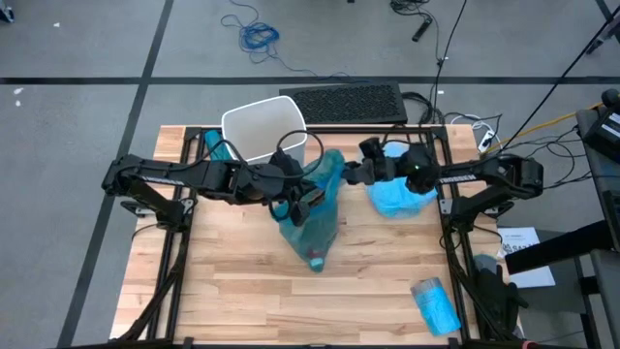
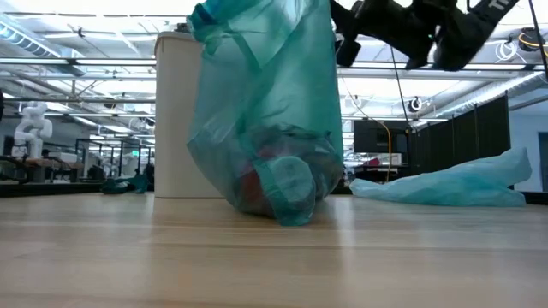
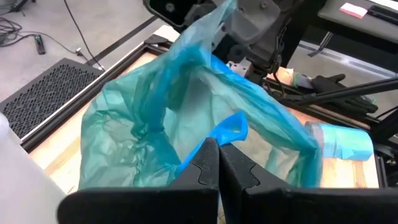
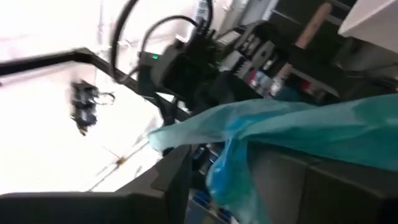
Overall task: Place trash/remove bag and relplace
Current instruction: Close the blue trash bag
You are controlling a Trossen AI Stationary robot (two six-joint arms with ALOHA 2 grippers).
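A teal trash bag point(image 1: 315, 215) stands on the table in front of the white bin point(image 1: 262, 131). Its bottom rests on the wood point(image 2: 282, 201). The trash shows through the film as a reddish lump point(image 2: 254, 184) and a small bottle point(image 1: 315, 260) at the bag's near end. My left gripper point(image 3: 218, 163) is shut on the bag's upper part. My right gripper point(image 4: 239, 180) stands open at the bag's top right corner point(image 1: 336, 163), a blue-green fold of film point(image 4: 227, 165) between its fingers. I cannot tell whether it touches that fold. My left gripper pinches a bunched fold of the bag's rim point(image 3: 227, 132) between its two fingers. It comes from the table's left, slanting down. The bag's mouth spreads slack beyond the fingers, and the bag hangs below them with its filled bottom on the table.
A loose pale blue bag point(image 1: 397, 197) lies crumpled at the right, behind my right arm, and shows flat on the table point(image 2: 445, 184). A roll of blue bags point(image 1: 436, 302) lies at the near right corner. The bin point(image 2: 175, 120) stands just behind the held bag.
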